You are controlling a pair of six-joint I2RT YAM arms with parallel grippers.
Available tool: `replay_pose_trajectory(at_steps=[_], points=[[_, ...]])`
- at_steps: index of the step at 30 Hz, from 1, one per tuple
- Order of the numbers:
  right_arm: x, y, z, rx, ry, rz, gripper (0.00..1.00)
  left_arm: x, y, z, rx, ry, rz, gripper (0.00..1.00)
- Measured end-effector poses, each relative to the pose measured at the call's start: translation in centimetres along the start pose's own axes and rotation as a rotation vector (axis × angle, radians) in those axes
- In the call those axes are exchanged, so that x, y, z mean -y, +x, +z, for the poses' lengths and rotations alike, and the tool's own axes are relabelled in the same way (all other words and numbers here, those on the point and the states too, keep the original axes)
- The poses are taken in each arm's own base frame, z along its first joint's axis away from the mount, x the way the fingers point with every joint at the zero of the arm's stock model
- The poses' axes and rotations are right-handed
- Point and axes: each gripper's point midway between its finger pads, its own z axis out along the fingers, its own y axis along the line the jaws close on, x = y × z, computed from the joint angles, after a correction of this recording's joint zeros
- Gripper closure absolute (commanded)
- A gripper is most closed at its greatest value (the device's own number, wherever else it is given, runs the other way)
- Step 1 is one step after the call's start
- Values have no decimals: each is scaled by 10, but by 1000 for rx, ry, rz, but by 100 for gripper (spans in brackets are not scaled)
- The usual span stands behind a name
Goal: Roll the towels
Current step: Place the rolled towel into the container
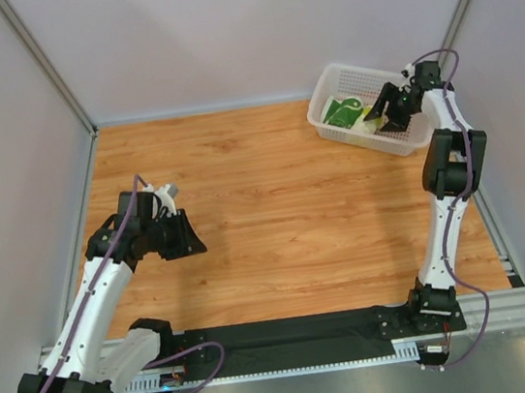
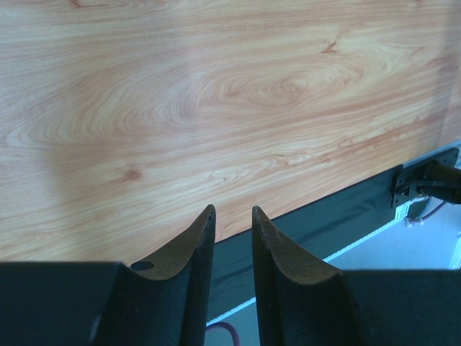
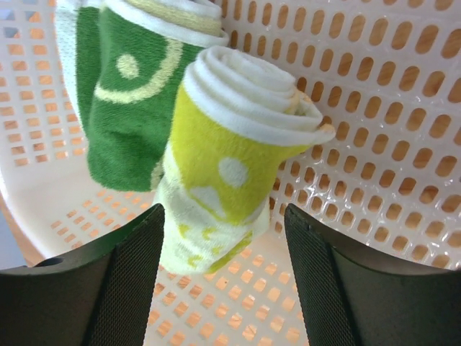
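I see the dark green rolled towel and the yellow rolled towel touching inside the white perforated plastic basket. My right fingers stand released astride the yellow one. My left fingers, narrowly parted, grasp nothing over the wooden counter.

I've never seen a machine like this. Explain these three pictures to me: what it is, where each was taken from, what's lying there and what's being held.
These are two robot arms bolted at the near edge of a wooden table. The wide picture looks down from above and behind them. The other two come from a camera on each wrist.

The left claw hovers over bare wood, its jaws slightly apart.

The right claw hangs inside a white basket at the table's far right corner. Its jaws are open on either side of a rolled yellow towel, and a rolled green towel lies beside that one.

Neither claw is holding anything.
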Motion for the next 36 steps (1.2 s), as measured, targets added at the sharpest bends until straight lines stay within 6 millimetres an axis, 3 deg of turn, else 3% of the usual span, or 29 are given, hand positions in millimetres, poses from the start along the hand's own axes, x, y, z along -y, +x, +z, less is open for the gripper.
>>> replay_pose_trajectory(at_steps=[12,20,26,36], points=[[-45,-16,-65,94,-21,-33,28,-1,-1,-1,8,-9,2,67],[-87,4,-131,167,-56,-70,28,-3,-2,-1,13,-17,2,67],[-123,43,-184,242,-92,-150,28,-5,-2,-2,21,-32,2,66],[-183,165,-252,362,-226,-382,17,3,-10,-26,160,-8,56,53]])
